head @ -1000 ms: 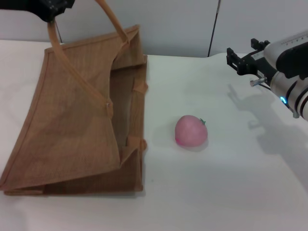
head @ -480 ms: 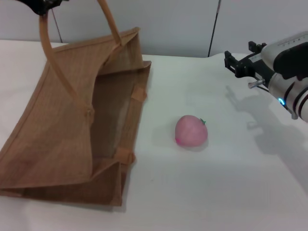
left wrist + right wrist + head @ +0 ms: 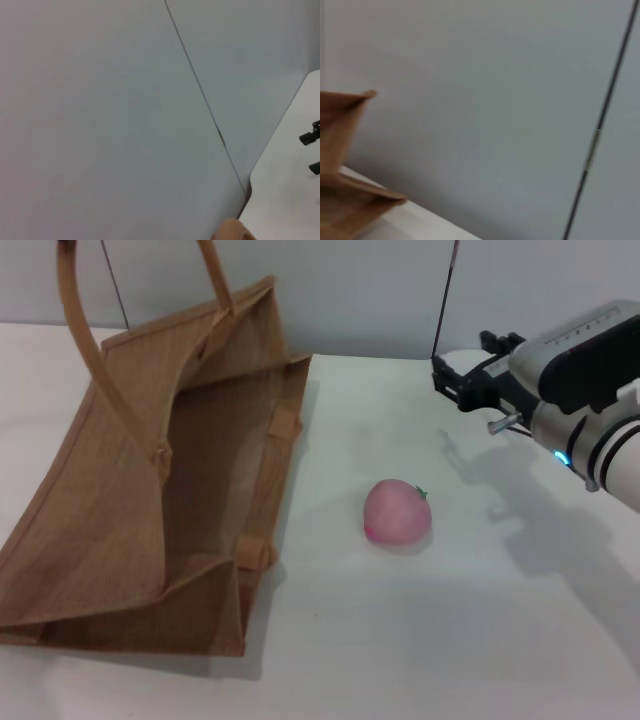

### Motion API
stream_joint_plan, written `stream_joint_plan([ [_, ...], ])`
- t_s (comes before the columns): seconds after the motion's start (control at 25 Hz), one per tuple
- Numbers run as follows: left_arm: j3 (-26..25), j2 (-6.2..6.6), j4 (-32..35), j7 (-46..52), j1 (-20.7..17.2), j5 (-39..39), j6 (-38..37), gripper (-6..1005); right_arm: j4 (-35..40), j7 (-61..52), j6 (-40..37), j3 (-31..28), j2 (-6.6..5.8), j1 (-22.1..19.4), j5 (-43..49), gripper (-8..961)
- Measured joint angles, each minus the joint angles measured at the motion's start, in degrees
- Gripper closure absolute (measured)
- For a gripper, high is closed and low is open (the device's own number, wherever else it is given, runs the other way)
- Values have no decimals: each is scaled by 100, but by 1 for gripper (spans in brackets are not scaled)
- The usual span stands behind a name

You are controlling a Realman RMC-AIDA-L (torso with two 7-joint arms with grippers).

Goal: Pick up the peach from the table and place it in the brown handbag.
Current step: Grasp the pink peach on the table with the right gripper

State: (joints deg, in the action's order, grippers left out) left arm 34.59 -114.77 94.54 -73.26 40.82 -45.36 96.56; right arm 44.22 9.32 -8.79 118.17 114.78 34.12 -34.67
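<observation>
Brown handbag (image 3: pixel 150 480): woven jute tote, lying tilted on the left part of the white counter (image 3: pixel 420 640), mouth gaping toward the middle; one long arched handle (image 3: pixel 85 340) rises up and out of the head view's top left (the left gripper is lifting it). A corner of the bag also shows in the right wrist view (image 3: pixel 342 165).

Left gripper: jaws nearly closed on the bag's handle.

Peach (image 3: pixel 397 512): small pink toy fruit with a green stem tip, resting on the counter near the bag's open mouth, apart from it, untouched.

Right gripper (image 3: pixel 470 380): black, held above the counter's far right, well apart from the peach; jaws spread, holding nothing.
</observation>
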Motion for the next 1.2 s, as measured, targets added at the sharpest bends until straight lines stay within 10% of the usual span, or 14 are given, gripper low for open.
stream_joint_plan([
  [0.6,-133,7,55,-34,-56,19,8,870,3230,163,3246,-30,-493,-881,471,262],
  [1.2,-311,-27,18,-134,-41,183,66,871,3640,1675,5380,-753,-426,-824,-1443,246],
])
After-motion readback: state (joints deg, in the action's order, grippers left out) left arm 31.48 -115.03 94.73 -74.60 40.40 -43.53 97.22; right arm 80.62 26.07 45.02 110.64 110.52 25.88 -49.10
